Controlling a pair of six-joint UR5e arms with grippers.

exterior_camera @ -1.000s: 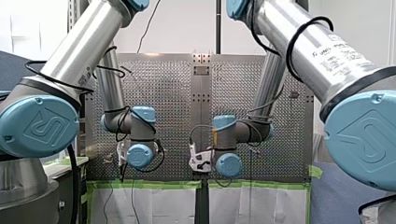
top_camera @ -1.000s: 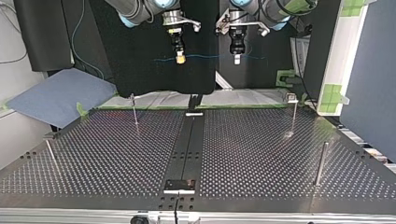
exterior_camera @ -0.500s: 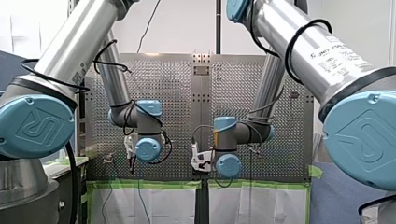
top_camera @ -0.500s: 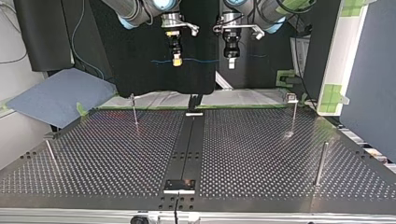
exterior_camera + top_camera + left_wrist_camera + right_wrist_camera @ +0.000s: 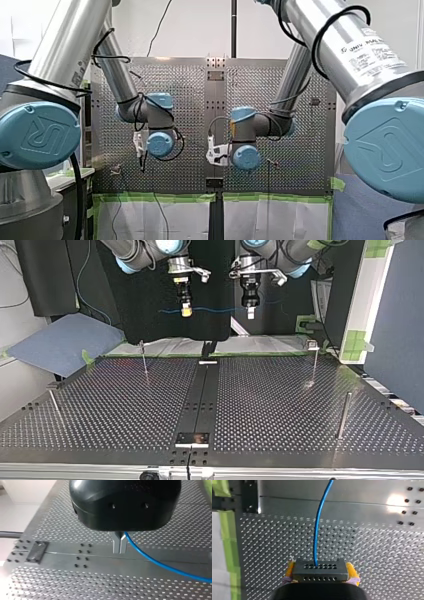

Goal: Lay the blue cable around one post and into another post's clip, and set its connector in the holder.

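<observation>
Cable (image 5: 315,552) strung between claws: left claw (image 5: 119,550) pinched on it, right claw (image 5: 321,567) clamping connector (image 5: 320,572).

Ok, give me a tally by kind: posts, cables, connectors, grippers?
Posts: 4
Blue cable: 1
Connector: 1
Grippers: 2, my left gripper and my right gripper
Total: 8

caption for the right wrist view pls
Yellow-padded right end effector grips the dark rectangular connector; thin blue cable runs ahead over the perforated metal table.
</observation>
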